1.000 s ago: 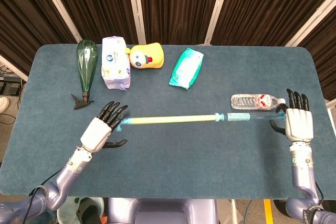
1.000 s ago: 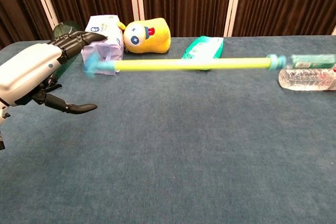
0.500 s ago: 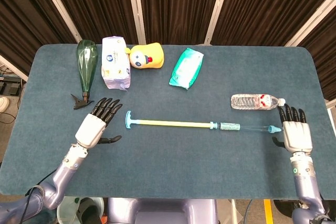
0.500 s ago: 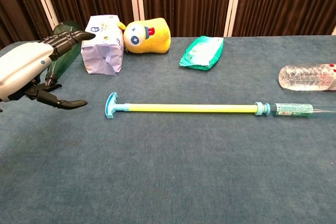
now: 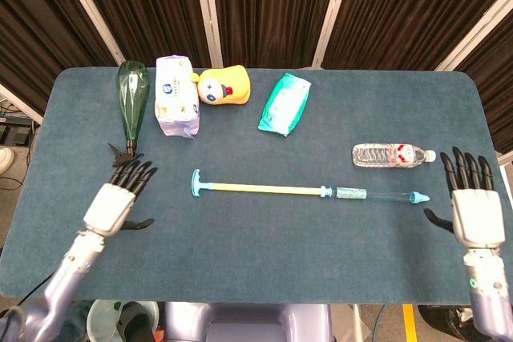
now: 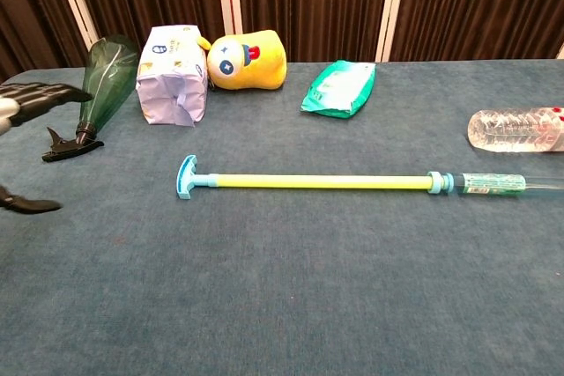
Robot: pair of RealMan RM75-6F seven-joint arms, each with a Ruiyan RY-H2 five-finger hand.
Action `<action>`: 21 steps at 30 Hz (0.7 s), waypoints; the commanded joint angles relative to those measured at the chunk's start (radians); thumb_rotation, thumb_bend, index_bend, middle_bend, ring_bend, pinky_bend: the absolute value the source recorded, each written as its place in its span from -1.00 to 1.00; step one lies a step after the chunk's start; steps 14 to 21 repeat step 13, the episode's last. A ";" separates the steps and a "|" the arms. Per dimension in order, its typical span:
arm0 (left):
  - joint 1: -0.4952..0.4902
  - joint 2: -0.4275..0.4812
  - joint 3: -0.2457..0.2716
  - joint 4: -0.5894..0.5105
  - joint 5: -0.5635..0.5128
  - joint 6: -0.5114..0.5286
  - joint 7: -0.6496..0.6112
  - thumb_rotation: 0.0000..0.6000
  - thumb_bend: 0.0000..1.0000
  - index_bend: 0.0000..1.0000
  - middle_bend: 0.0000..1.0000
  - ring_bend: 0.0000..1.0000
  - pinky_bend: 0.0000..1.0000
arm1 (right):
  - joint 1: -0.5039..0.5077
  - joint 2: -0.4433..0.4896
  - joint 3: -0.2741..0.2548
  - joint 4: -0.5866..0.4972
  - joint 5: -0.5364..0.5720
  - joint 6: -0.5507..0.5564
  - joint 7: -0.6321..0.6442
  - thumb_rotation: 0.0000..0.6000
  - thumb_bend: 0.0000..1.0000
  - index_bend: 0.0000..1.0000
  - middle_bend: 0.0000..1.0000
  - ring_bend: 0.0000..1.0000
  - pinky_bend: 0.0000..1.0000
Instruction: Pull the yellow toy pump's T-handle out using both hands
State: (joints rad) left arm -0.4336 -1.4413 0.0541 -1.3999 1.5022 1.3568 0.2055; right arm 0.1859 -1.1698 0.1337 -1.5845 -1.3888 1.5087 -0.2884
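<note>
The toy pump (image 5: 309, 191) lies on the table (image 5: 264, 246), water bottle (image 5: 393, 154) just behind it.

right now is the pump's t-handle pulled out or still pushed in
Pulled out. The yellow rod lies bare between the T-handle and the clear barrel, on the table.

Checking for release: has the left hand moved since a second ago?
Yes. The left hand has moved off to the left, away from the pump's T-handle, now below the green bottle.

Robot test lab or demo booth. Blue carpet-covered counter (image 5: 256, 246), dark pleated curtains (image 5: 264, 6) with white frame poles (image 5: 210, 10) behind its far edge; bare floor, cables beyond left edge.
</note>
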 commanded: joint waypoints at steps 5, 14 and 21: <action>0.150 0.132 0.028 -0.193 -0.075 0.078 0.097 1.00 -0.91 -1.00 -1.00 -1.00 -0.88 | -0.045 0.020 -0.070 0.021 -0.023 -0.036 0.091 1.00 -0.99 -1.00 -1.00 -1.00 -1.00; 0.157 0.068 0.013 0.000 0.110 0.198 -0.065 1.00 -0.90 -1.00 -1.00 -1.00 -0.88 | -0.036 -0.010 -0.062 0.037 -0.011 -0.064 0.080 1.00 -1.00 -1.00 -1.00 -1.00 -1.00; 0.157 0.068 0.013 0.000 0.110 0.198 -0.065 1.00 -0.90 -1.00 -1.00 -1.00 -0.88 | -0.036 -0.010 -0.062 0.037 -0.011 -0.064 0.080 1.00 -1.00 -1.00 -1.00 -1.00 -1.00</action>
